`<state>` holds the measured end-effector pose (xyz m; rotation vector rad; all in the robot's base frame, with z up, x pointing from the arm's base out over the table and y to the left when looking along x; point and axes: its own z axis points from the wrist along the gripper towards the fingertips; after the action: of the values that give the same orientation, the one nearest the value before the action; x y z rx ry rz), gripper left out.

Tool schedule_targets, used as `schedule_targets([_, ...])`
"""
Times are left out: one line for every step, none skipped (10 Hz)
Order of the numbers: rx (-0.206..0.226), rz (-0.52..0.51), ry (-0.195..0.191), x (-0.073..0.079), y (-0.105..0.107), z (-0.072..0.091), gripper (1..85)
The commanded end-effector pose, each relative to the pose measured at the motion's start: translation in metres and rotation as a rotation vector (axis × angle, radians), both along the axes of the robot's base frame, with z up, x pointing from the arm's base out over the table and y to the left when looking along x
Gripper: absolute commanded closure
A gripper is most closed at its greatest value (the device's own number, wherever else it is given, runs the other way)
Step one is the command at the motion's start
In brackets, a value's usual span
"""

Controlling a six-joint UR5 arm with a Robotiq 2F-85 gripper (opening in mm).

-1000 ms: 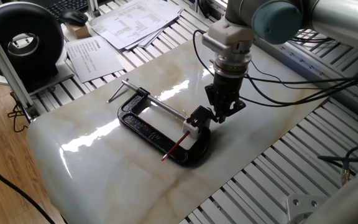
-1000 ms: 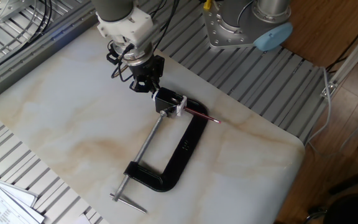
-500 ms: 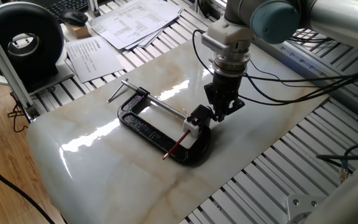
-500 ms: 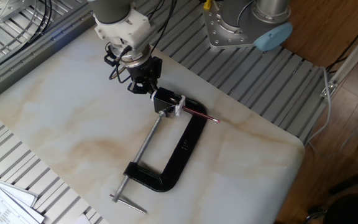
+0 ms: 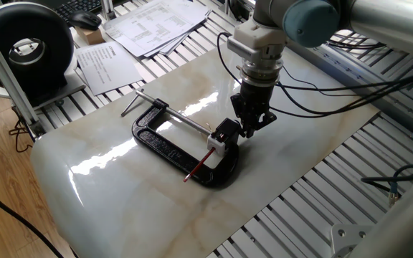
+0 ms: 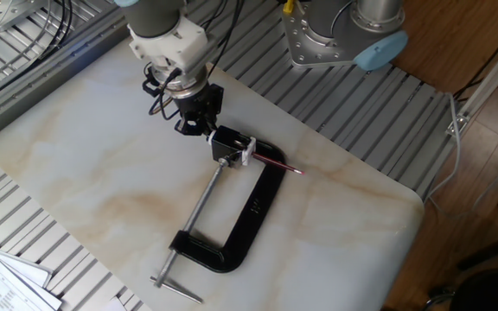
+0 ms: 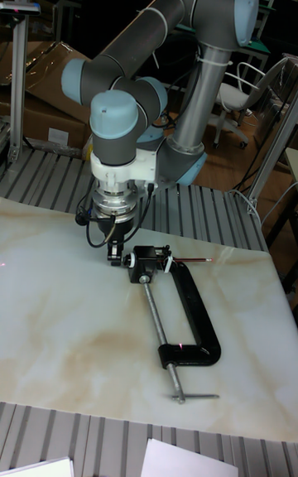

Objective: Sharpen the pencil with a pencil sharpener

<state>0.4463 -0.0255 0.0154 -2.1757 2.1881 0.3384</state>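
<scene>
Gripper (image 6: 199,126) shifted toward desk's far edge, dragging C-clamp (image 6: 242,212), pencil sharpener (image 6: 232,145), pencil (image 6: 271,161) along; fingers apparently clamped on sharpener end, unclear; likely no sharpening progress

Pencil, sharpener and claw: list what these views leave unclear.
- Pencil tip: inside the sharpener in every view, so how sharp it is cannot be seen.
- Claw contact: shut dark fingers seen against the dark sharpener; too small to tell if touching.
- Clamp grip on the sharpener: contact hidden by the block.
</scene>
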Motion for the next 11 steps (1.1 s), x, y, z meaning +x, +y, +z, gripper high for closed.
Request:
schedule_targets([-0.001, -0.004, 0.004, 0.008, 0.001, 0.004, 84.3])
schedule_targets([-0.004, -0.005, 0.007, 0.011, 0.002, 0.004, 84.3])
schedule_targets([-0.001, -0.004, 0.016, 0.014, 0.002, 0.005, 84.3])
schedule_targets([0.001, -0.001, 0.024, 0.017, 0.001, 0.006, 84.3])
schedule_targets([-0.005, 0.002, 0.02, 0.021, -0.001, 0.008, 84.3])
schedule_targets([-0.02, -0.006, 0.021, 0.022, -0.004, 0.01, 80.7])
schedule_targets([-0.013, 0.001, 0.018, 0.025, -0.003, 0.011, 48.0])
schedule_targets([-0.005, 0.015, 0.016, 0.029, -0.002, 0.013, 37.0])
schedule_targets([0.005, 0.028, 0.017, 0.032, -0.001, 0.014, 23.7])
schedule_targets([-0.006, 0.026, 0.02, 0.032, -0.006, 0.019, 22.3])
schedule_targets([-0.014, 0.028, 0.031, 0.031, -0.012, 0.025, 22.3])
